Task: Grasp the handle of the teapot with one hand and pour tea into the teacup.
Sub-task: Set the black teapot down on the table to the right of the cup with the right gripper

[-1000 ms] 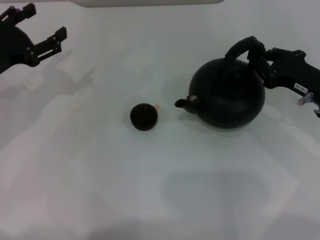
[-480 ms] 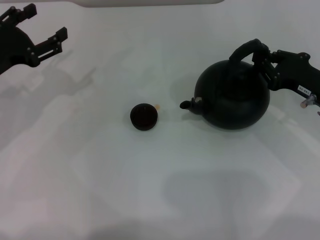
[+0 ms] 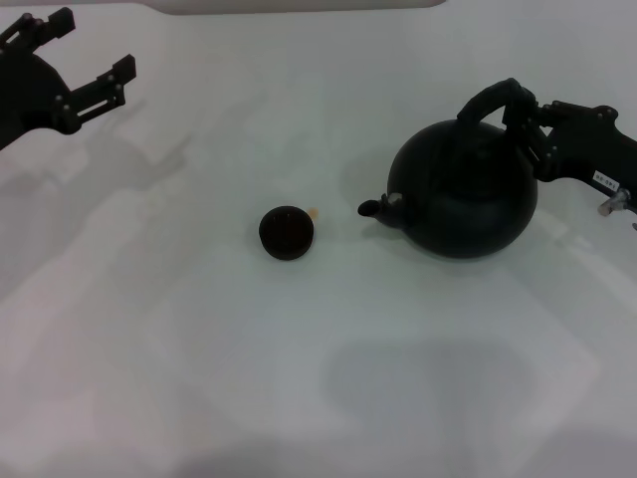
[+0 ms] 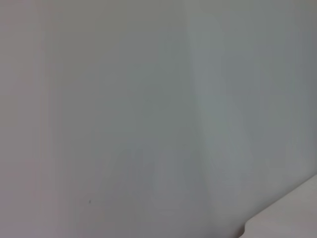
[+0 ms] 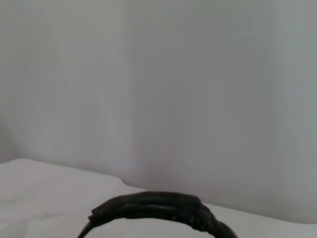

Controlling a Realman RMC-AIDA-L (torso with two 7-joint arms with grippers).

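The left hand (image 3: 85, 60) hangs spread open and idle over the tabletop's (image 3: 199, 378) far-left corner, the teacup (image 3: 287, 232) sits unmoved at centre, and the teapot (image 3: 463, 199), handle (image 3: 488, 100) clamped by the right hand (image 3: 528, 124), has drifted slightly right then steadied, spout toward the cup, suggesting pouring is over.

No words or numbers are showing clearly enough to read. A small white label (image 3: 602, 177) is sitting on the right arm (image 3: 587, 149) at the right edge of the head view, with tiny dark marks on it, but they are too small to make out.
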